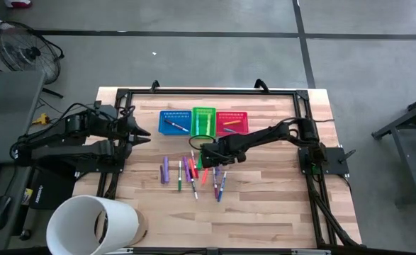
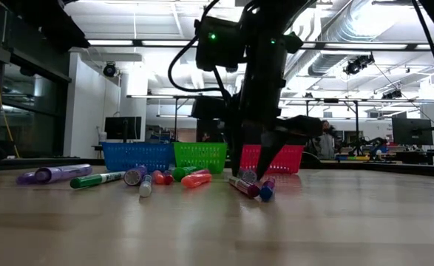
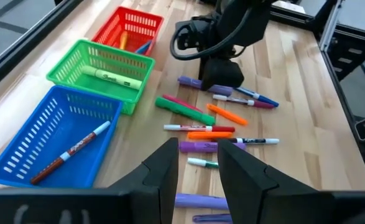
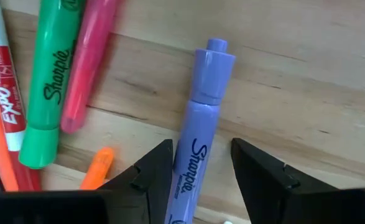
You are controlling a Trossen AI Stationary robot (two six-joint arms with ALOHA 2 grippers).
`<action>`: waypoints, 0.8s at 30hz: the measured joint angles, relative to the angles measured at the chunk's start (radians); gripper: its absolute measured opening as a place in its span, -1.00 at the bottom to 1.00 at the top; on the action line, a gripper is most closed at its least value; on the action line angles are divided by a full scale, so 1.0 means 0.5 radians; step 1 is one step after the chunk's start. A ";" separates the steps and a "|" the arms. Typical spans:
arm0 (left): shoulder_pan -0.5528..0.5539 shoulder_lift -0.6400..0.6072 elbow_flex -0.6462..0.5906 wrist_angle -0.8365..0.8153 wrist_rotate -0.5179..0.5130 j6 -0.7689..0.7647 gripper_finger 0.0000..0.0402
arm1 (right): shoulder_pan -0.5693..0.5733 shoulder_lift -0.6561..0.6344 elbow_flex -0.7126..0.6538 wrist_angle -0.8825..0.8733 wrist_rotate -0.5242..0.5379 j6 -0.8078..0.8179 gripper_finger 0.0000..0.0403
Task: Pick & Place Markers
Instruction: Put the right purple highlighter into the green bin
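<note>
Several markers (image 1: pixel 192 173) in purple, green, orange, red and white lie loose on the wooden table, in front of three small baskets. My right gripper (image 4: pixel 198 158) is open and low over the pile (image 1: pixel 209 157), pointing down. Its fingers stand on either side of a purple Sharpie marker (image 4: pixel 198 134) that lies flat on the wood, with a gap showing between the marker and one finger. My left gripper (image 1: pixel 142 132) waits open above the table's left side (image 3: pixel 198 168).
At the far side stand a blue basket (image 1: pixel 173 122), a green basket (image 1: pixel 203 122) and a red basket (image 1: pixel 232 122), each with a marker inside. A green and a pink marker (image 4: pixel 83 68) lie close beside the purple one. A white cylinder (image 1: pixel 91 225) sits at the near left corner.
</note>
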 joint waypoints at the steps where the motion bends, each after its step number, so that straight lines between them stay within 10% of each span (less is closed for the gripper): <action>1: 0.000 0.000 0.000 0.000 0.006 0.013 -0.45 | 0.000 0.001 0.001 -0.012 -0.006 0.001 -0.24; 24: 0.000 0.000 0.000 -0.047 0.011 0.040 -0.45 | 0.008 0.002 0.000 -0.536 0.008 -0.348 -0.32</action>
